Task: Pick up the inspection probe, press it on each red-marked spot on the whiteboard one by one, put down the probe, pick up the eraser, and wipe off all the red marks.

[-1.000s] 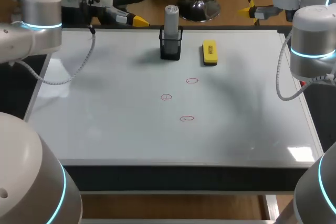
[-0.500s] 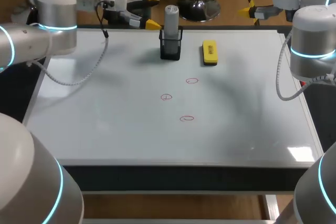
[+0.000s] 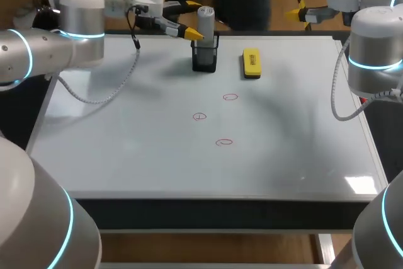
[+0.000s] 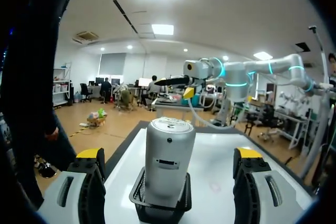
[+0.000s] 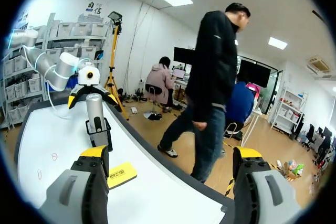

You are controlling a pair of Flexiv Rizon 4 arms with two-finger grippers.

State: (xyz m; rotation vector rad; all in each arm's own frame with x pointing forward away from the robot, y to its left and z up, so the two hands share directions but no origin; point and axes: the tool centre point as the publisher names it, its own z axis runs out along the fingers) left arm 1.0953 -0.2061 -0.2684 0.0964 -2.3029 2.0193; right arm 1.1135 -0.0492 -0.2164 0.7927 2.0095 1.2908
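The probe point(image 3: 206, 18) stands upright in its black holder point(image 3: 204, 60) near the surface's point(image 3: 126, 143) far edge, untouched between the wide-open fingers point(image 4: 90, 182) of the left gripper point(image 4: 169, 154); closing off-centre or too low could tip both over or clamp the holder's rim.

Worktop point(image 3: 126, 162): large, flat, glossy white, fills most of head view. Pale metal rim point(image 3: 43, 118) along sides; dark band along front edge point(image 3: 220, 213). Bright glare patch point(image 3: 362, 184) near front right corner, fainter sheen point(image 3: 69, 104) at left. Soft grey shadows point(image 3: 286, 118) across right half. Left wrist view: same white surface point(image 4: 212, 163), dark border. Right wrist view: white surface point(image 5: 50, 179), dark rim point(image 5: 157, 163) along far side.
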